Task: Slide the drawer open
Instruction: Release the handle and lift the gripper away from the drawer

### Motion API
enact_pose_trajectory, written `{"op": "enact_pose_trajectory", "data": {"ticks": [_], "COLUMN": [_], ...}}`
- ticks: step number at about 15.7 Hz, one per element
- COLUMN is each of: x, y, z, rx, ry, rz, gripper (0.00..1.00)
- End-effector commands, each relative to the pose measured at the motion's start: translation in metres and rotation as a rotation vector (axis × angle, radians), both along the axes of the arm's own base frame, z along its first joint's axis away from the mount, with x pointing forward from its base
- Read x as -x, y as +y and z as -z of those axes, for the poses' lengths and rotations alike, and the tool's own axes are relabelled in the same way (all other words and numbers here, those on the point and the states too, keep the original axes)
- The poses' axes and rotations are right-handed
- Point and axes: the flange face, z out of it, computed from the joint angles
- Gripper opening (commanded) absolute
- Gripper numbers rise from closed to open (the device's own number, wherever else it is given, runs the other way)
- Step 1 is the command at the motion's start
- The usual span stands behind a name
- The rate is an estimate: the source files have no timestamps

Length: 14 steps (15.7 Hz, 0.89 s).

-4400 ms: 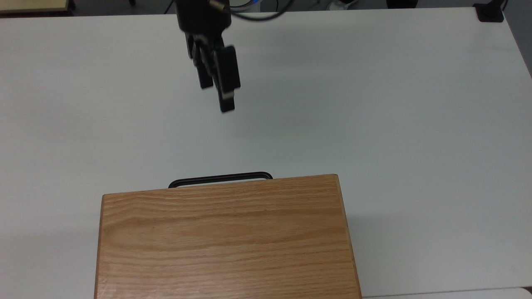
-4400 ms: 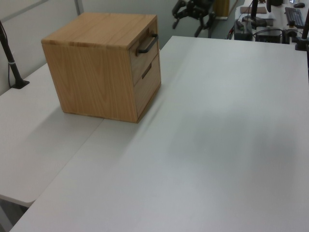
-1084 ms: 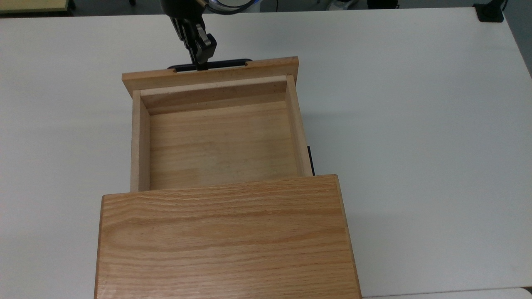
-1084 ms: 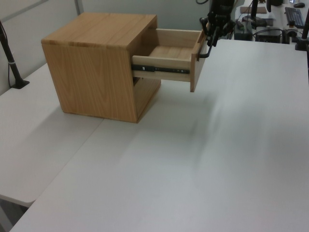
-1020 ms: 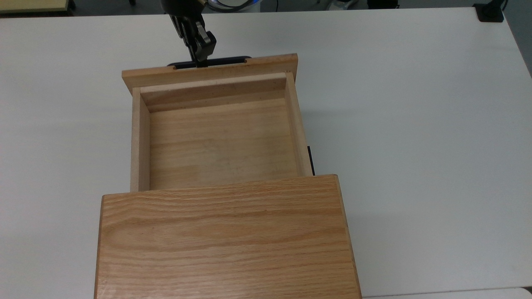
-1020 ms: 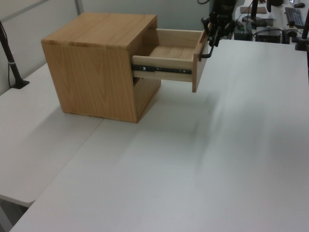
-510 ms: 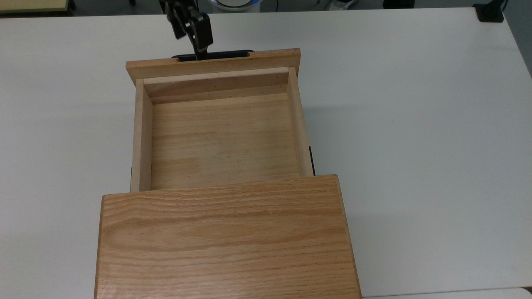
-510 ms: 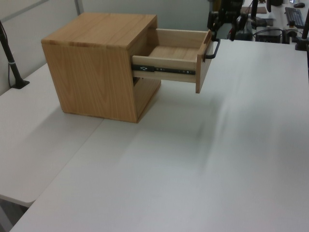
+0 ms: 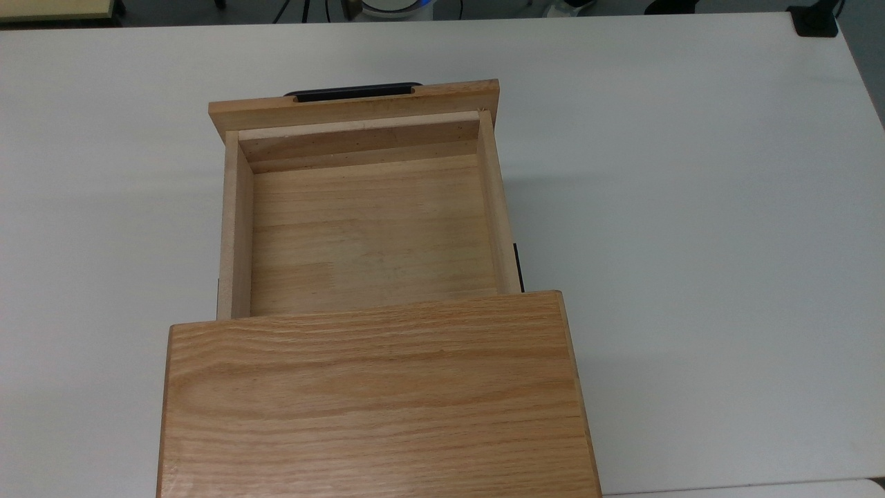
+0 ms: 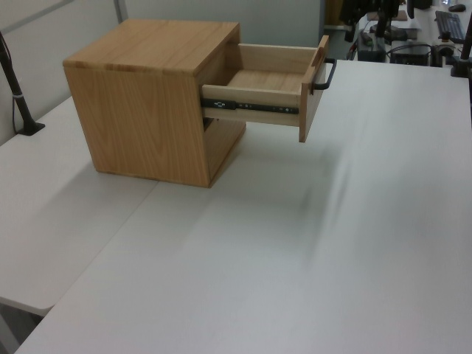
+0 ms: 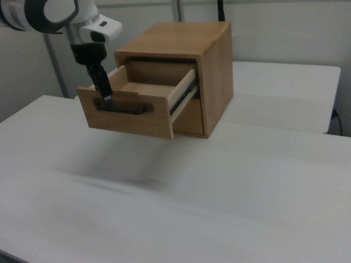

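I am looking at the drawer [image 9: 366, 228] standing pulled far out of the cabinet [image 9: 373, 394], with most of its bare floor showing. The cabinet is sitting by the table [image 9: 691, 207] edge that lies at the bottom of the top view, and the drawer's front panel [image 9: 352, 107] is reaching toward the opposite edge, hanging above the tabletop without touching it. I am judging the task as good as done.

In the right view the gripper [image 11: 102, 93] is open and clear of the black bar handle [image 9: 352, 90], in front of the end toward the right view's left. It is neither clamping the bar nor resting beside it.

I am expecting the drawer to handle as a stiff, fairly light wooden box. It is riding on metal slide rails [image 10: 254, 107], so it should move easily along one line and resist anything sideways. The wood looks smooth, so the panel face is offering little purchase. The handle is the only sensible place to take hold, and I am favouring its middle, since pulling at one end could twist the box in its rails. The empty cabinet may be light enough to drag across the table if I am pulling hard against the rail stops.
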Motion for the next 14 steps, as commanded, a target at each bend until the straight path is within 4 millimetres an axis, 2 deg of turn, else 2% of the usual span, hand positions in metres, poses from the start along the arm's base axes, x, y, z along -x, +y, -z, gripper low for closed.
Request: {"op": "enact_pose_trajectory", "data": {"ticks": [1, 3, 6, 14], "x": [0.012, 0.01, 0.006, 0.004], "y": [-0.001, -0.001, -0.006, -0.005], "z": [-0.012, -0.009, -0.003, 0.0], "rx": [0.088, 0.107, 0.159, 0.152], "ry": [-0.01, -0.005, 0.02, 0.022], "rz": [-0.325, -0.458, -0.531, -0.55], "gripper": [1.0, 1.0, 1.0, 1.0]}}
